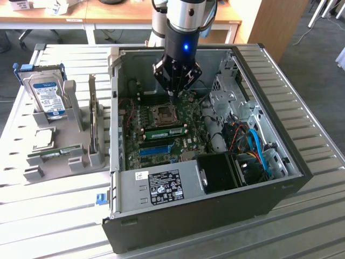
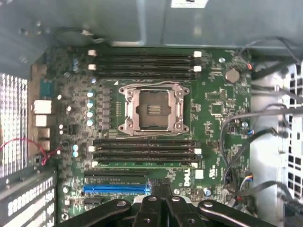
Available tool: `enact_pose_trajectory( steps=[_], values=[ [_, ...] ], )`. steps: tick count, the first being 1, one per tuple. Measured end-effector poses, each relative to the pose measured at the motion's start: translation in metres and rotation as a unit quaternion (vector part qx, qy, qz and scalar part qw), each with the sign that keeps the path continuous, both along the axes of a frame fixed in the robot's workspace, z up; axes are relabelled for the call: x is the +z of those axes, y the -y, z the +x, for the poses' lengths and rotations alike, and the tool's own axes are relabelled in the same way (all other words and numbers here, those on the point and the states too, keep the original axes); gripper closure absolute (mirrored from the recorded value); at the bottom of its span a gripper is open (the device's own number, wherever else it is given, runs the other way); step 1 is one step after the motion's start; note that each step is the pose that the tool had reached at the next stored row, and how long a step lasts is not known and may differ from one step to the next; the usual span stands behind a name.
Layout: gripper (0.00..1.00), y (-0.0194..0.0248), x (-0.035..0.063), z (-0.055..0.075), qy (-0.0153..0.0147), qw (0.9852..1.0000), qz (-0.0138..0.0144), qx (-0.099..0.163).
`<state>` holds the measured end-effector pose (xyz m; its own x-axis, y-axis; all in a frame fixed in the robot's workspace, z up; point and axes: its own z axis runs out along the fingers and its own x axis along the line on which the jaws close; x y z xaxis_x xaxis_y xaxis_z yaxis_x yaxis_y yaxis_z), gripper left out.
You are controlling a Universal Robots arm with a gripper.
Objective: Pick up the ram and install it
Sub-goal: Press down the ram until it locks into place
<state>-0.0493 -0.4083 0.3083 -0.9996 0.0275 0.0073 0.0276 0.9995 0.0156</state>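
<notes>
The gripper (image 2: 163,187) sits closest to the wrist camera. Its dark fingers (image 2: 154,208) are pressed together with nothing between them. In the exterior view the gripper (image 1: 172,95) hangs inside the open computer case (image 1: 215,216), with its tip low over the green motherboard (image 2: 218,118).

Just beyond the fingertips lies the blue expansion slot (image 2: 116,189). A little further from the hand is the ram (image 2: 142,164), a thin green stick seated in the memory slot of that bank closest to the fingers. The other black slots of the bank stand bare beside it. From the exterior view, the ram (image 1: 164,131) stands on edge across the board, apart from the gripper and on the near side of it.

Past the ram is the open processor socket (image 2: 154,109) with its metal frame. Well away from the hand, outside the case, a blue-labelled hard drive (image 1: 46,97) stands upright in a gray holder (image 1: 81,156).
</notes>
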Motion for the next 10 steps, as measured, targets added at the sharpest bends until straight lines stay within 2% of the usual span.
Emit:
enact_pose_trajectory(
  steps=[4, 10],
  values=[
    [0.89, 0.0000, -0.0002, -0.0001, 0.0000, 0.9995, 0.0000, -0.031],
    [0.89, 0.0000, -0.0002, -0.0001, 0.0000, 0.9995, 0.0000, -0.033]
  ],
)
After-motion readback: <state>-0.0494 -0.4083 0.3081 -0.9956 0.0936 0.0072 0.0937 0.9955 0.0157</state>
